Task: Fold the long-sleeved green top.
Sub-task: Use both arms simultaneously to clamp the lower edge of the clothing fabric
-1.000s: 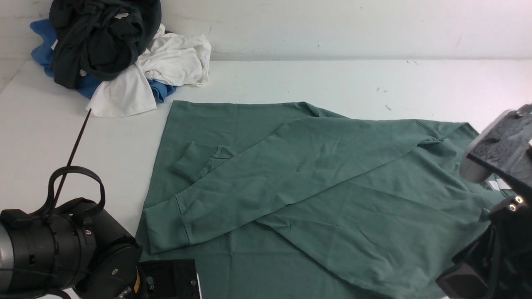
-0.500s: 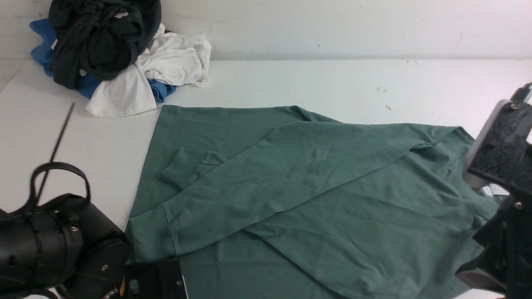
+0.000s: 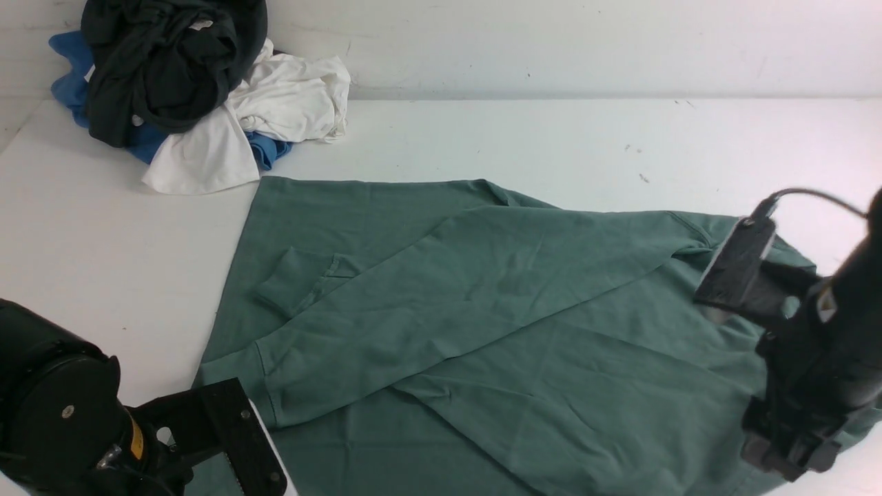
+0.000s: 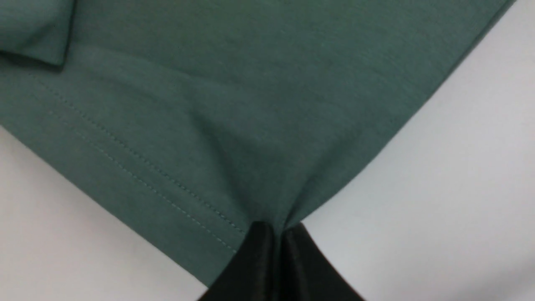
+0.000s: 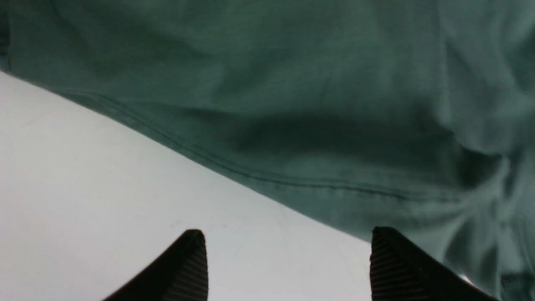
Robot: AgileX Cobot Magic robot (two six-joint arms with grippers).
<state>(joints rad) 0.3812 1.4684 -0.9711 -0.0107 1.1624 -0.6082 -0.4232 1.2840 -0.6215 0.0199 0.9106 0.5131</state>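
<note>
Top (image 3: 482, 310): sage green, spread flat on the white bench (image 3: 551, 138), filling its middle and near-right area. One sleeve (image 3: 482, 275) lies diagonally across the body, and its cuff (image 3: 234, 386) ends near the top's near-left corner. A second cuff (image 3: 289, 275) lies on the body further back.

Left end effector (image 4: 278, 228): fingers pressed together, pinching the corner of the top at the stitched hem. The cloth puckers into radiating creases at the pinch. In the front view this arm sits at the near-left edge of the bench.

Right end effector (image 5: 288, 242): fingers spread wide, nothing between them. One fingertip is over bare bench and the other over the top's seamed edge. Cannot tell whether it touches the cloth. In the front view this arm is over the top's right end.

Far-left corner of the bench: heap of a dark garment (image 3: 165, 62), a white garment (image 3: 275, 103) and a blue garment (image 3: 69, 83), just beside the top's far-left corner.
</note>
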